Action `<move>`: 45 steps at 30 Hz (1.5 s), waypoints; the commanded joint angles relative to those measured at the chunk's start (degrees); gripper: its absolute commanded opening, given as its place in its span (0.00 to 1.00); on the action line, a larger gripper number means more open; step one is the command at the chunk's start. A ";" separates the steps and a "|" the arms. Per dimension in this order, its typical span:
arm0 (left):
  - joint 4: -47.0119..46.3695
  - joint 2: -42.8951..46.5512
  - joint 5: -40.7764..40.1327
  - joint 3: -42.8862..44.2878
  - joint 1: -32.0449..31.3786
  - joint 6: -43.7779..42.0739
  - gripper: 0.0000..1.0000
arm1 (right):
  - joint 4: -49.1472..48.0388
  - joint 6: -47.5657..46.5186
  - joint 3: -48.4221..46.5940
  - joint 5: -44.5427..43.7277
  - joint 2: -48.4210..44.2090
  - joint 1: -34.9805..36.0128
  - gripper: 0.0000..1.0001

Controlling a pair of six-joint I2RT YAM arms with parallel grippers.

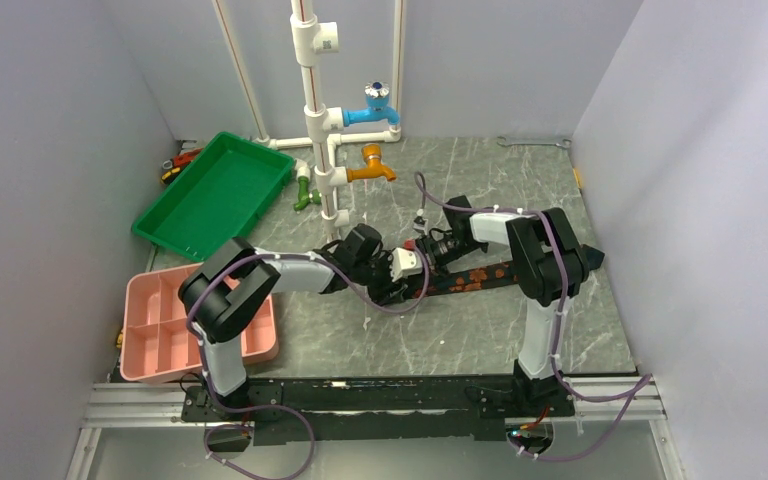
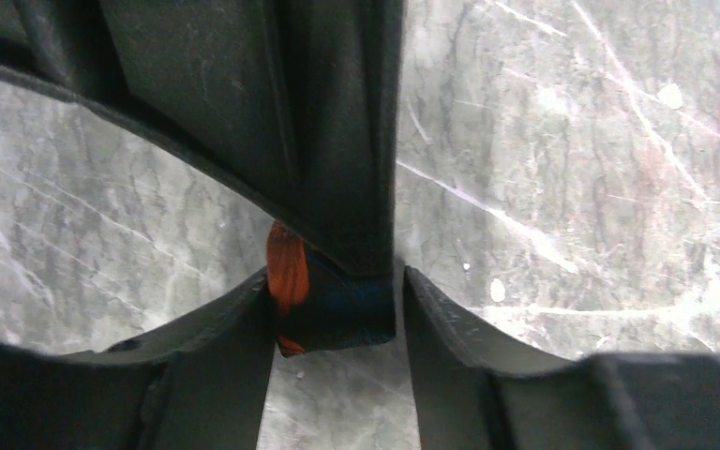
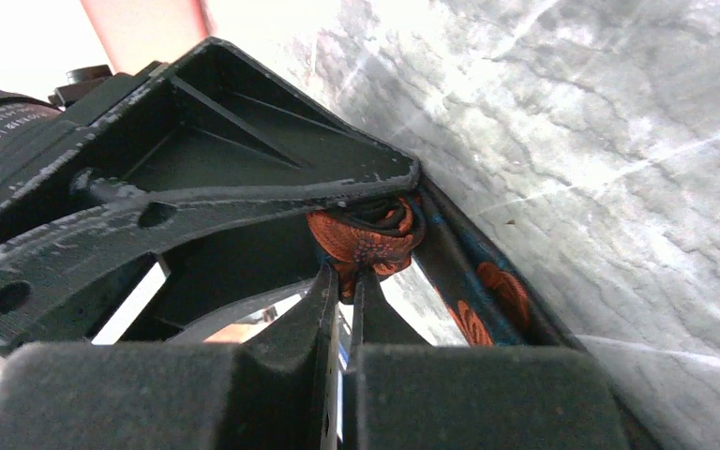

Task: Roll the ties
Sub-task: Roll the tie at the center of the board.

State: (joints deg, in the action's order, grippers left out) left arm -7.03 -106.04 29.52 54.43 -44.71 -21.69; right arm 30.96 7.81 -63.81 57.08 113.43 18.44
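The tie (image 1: 480,277) is black with orange-red flowers and lies flat across the middle of the table. Its left end is bunched into a small roll (image 3: 364,236). My right gripper (image 1: 428,246) is shut on that roll, the fingertips (image 3: 330,286) pinching it. My left gripper (image 1: 397,280) meets it from the left. Its jaws stand partly open on either side of the tie end (image 2: 337,314). The left finger (image 2: 216,356) touches the fabric and a thin gap shows at the right finger (image 2: 469,342). The right gripper's finger covers the rest of the roll in the left wrist view.
A green tray (image 1: 215,193) stands at the back left, and a pink compartment box (image 1: 175,325) at the near left. White pipes with blue and orange taps (image 1: 372,165) rise behind the grippers. A wrench (image 1: 532,142) lies at the far right.
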 commanded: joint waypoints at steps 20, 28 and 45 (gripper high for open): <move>-23.27 -6.64 7.44 -4.69 -0.23 -2.27 0.75 | 5.79 -7.29 -3.34 -8.56 10.43 -5.65 0.00; -6.67 -7.86 1.72 -2.18 -0.90 -5.75 0.41 | 4.93 -8.94 -2.46 -0.55 1.76 -6.92 0.11; 5.92 -6.29 0.00 -1.65 1.22 -10.72 0.20 | 17.30 -16.68 -7.61 -6.08 -0.95 -14.64 0.33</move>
State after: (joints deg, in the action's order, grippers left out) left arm -14.17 -108.99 35.03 54.30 -43.94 -30.87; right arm 49.15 -8.86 -70.41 54.02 112.18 2.83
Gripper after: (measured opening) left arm 0.386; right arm 0.345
